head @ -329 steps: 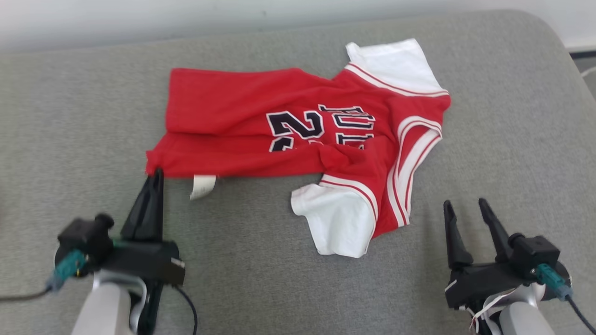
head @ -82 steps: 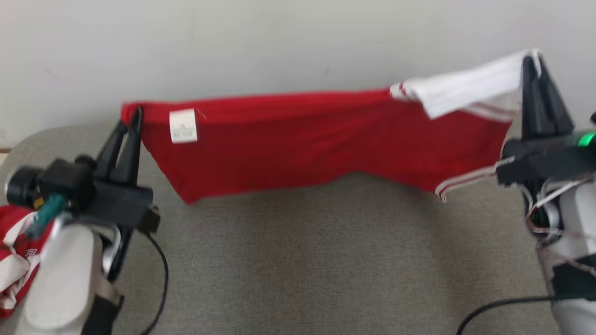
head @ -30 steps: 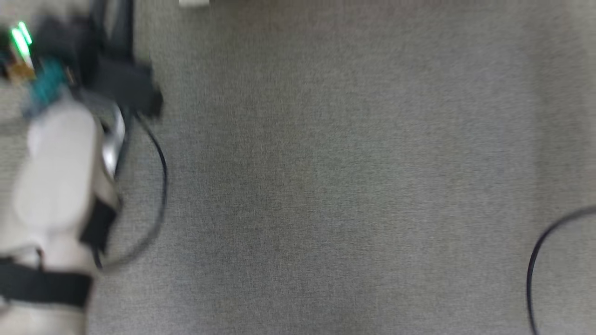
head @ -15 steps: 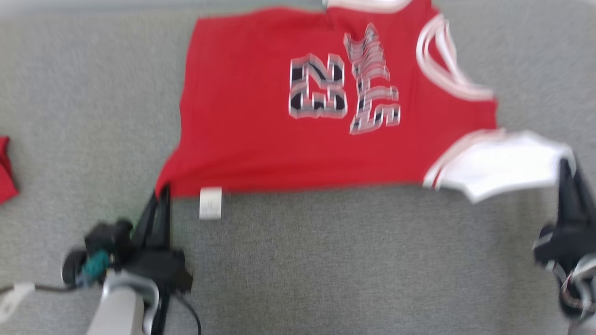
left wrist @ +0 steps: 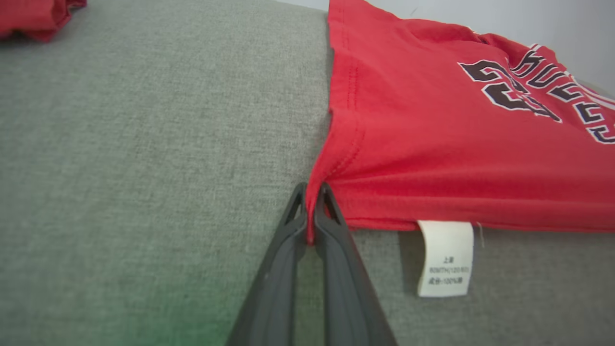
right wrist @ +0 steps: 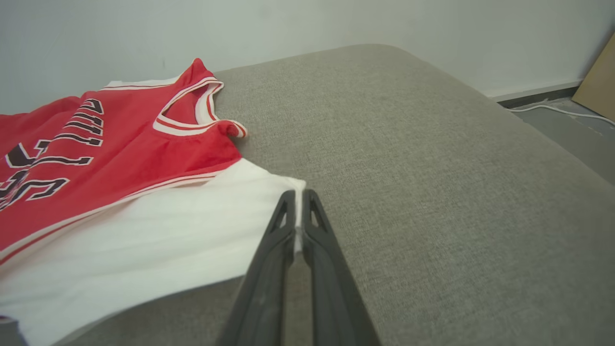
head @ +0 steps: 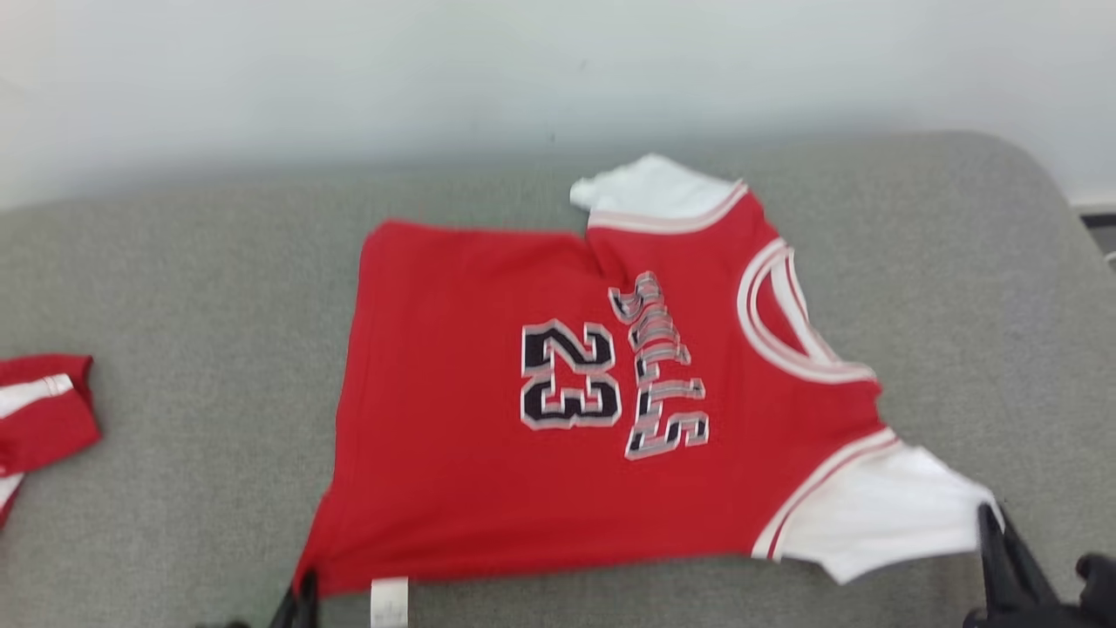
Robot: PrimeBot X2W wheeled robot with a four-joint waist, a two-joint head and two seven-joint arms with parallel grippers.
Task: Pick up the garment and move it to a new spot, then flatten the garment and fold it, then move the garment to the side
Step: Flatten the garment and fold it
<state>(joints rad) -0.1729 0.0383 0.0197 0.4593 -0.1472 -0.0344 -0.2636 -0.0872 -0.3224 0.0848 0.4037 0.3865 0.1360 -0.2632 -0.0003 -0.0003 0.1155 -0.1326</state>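
Far left, a spare red garment (head: pixel 39 419) sits bunched, well apart from the action. The left claw (left wrist: pixel 311 190) is clamped tight on the bottom hem corner of the jersey (head: pixel 488 453), with the care label (left wrist: pixel 444 257) just beside it, likely to keep that edge taut. The jersey lies spread, number up, on the grey cushion (head: pixel 174 288). The right claw (right wrist: pixel 299 194) is closed on the edge of the white sleeve (right wrist: pixel 144 226). Seconds ago the jersey hung stretched in mid-air; now it's down flat.

Ctr of cushion (head: pixel 976 288) is taken up by spread jersey (head: pixel 471 471); bare strips are found at L & R. Far L edge is blocked by second red garment (head: pixel 39 419), rear by wall (head: pixel 436 70).
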